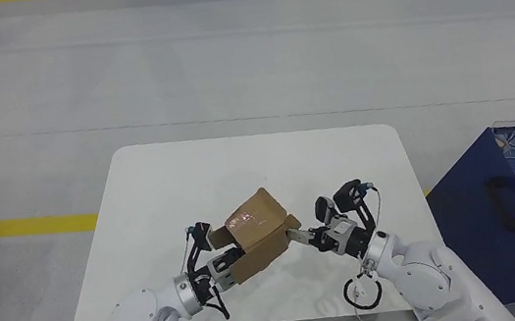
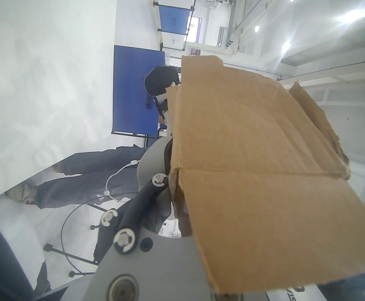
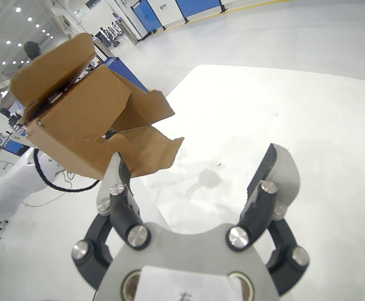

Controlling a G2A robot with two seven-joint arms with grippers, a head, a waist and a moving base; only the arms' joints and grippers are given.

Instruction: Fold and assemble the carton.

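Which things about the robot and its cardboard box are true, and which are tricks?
1. The carton is plain brown cardboard. True.
2. The right gripper is squeezed shut. False: its fingers are wide apart, and one finger touches a carton flap.
3. The carton lies flat on the table. False: the left gripper holds it up above the white table.
4. The carton's end that faces the right gripper has flaps hanging open. True.
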